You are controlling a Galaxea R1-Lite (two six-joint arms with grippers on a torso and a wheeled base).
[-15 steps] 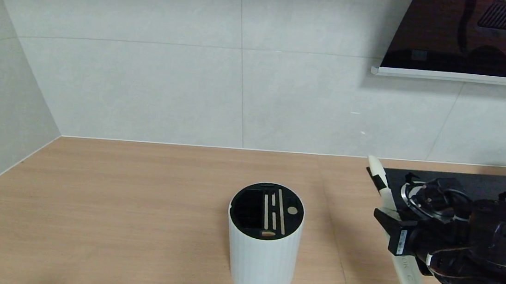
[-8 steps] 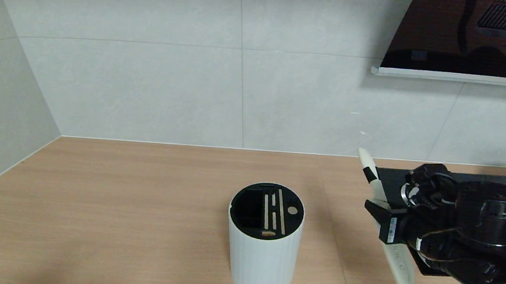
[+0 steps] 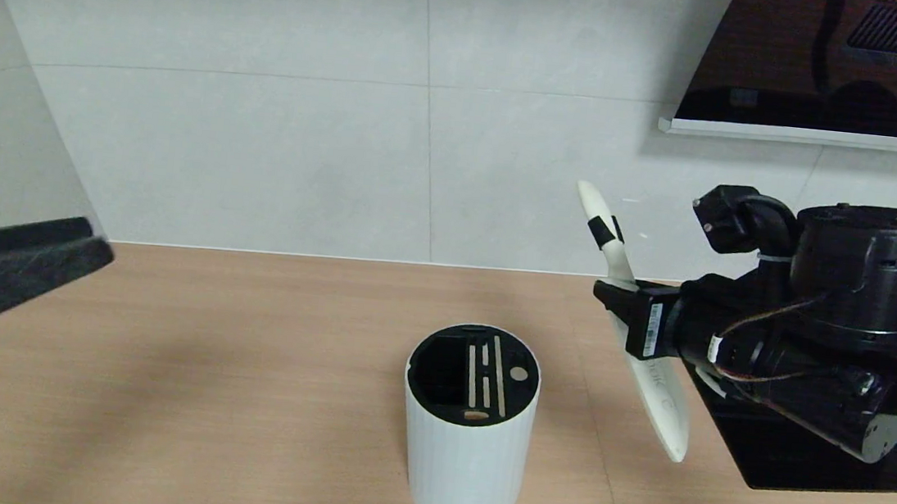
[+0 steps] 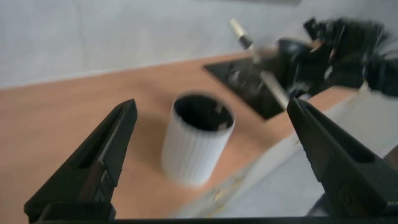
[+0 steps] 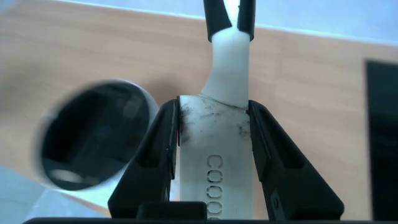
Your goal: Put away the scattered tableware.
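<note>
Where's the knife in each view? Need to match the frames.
Head: knife tilted in the right gripper, right of the holder, above the counter.
Left wrist: knife beyond the holder, by the stove.
Right wrist: knife clamped in the right gripper, holder beside it.
Shared landmark: the white holder.

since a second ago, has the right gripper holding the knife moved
Yes. The right gripper, shut on the white knife, has risen and shifted left toward the white utensil holder, which stays where it was.
</note>
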